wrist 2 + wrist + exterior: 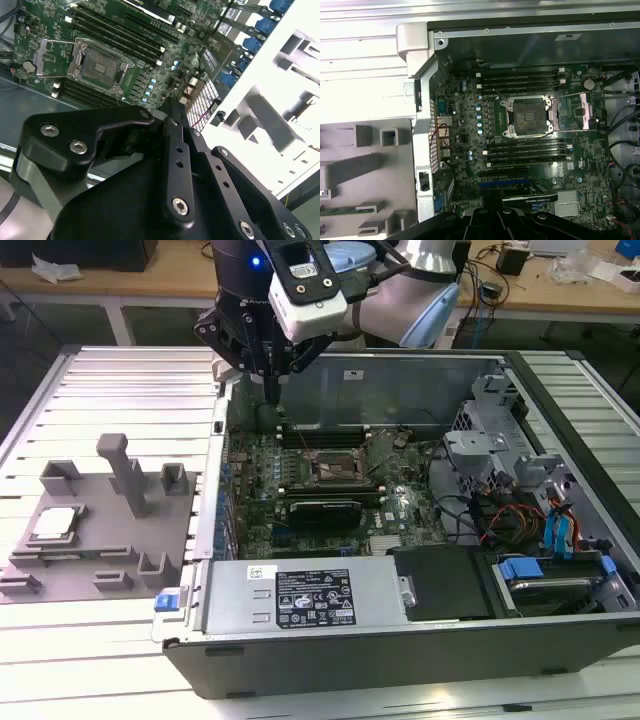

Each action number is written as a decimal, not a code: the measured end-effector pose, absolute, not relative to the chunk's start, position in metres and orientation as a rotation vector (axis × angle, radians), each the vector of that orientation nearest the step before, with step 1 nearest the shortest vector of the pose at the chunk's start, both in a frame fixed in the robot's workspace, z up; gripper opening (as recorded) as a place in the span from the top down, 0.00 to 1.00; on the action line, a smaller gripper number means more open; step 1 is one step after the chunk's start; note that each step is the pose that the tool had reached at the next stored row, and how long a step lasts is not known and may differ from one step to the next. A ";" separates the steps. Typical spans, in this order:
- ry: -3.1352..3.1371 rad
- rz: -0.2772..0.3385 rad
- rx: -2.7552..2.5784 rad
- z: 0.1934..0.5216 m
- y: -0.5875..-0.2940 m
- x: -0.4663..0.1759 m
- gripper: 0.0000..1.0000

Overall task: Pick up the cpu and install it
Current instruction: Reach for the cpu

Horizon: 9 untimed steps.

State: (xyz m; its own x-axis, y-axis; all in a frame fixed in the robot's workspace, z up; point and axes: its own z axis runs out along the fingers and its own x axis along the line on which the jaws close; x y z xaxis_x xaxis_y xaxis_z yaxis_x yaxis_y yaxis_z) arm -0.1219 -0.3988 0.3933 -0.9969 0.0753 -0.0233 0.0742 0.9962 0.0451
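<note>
Step in hand: the pick, not yet begun. Gripper (272, 390) hangs tip-down over the far corner of the case (400, 650), at about 11 o'clock from the socket (335, 472) in the exterior view. Fingers look pressed together with nothing between them.

Cpu (55, 523) lies flat, metal top up, in a corner nest on the grey fixture (150, 540). It is outside the case and well apart from the gripper, at about 8 o'clock from it in the exterior view. Nothing touches it.

Judgement: the pick calls for the fingers spread and the tool brought over the fixture, square to the chip's edges. The posts (125, 475) stand near the nest, so the descent wants care.

Containers:
- Case: open-topped. It holds the motherboard (300, 450), a labelled power supply (310, 600) at 6 o'clock, and a drive cage (490, 435) with cables at 3 o'clock.
- Socket: cover plate swung open to one side in the first wrist view, and the bed looks dark and empty. Memory slots (520, 80) flank it.
- Fixture: the cpu's nest is occupied. Contents of the other pockets cannot be told.
</note>
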 end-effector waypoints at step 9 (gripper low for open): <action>3.114 0.069 0.117 0.393 -0.399 -0.123 0.89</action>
